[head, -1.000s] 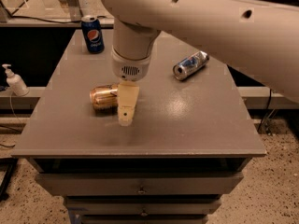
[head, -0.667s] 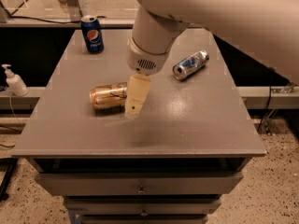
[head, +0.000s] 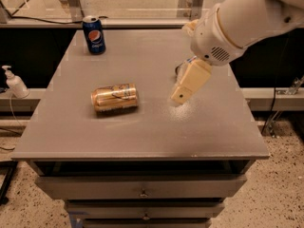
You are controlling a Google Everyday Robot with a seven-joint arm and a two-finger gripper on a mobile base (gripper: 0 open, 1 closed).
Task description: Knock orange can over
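The end effector is open; it hovers right of the orange can (head: 114, 97), which lies sideways; a Pepsi can (head: 94, 34) stands at the worktop's (head: 142, 137) rear.

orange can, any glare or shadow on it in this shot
Camera view: the orange can, on its side, has bright highlights along its top and a dark shadow at its near edge; a pale sheen marks the table below the gripper, right of the can.

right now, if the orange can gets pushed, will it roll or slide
The can lies on its side, so a sideways push would probably roll it. Smooth metal: likely slippery. The gripper, apart to its right, would push it endwise, probably sliding it.
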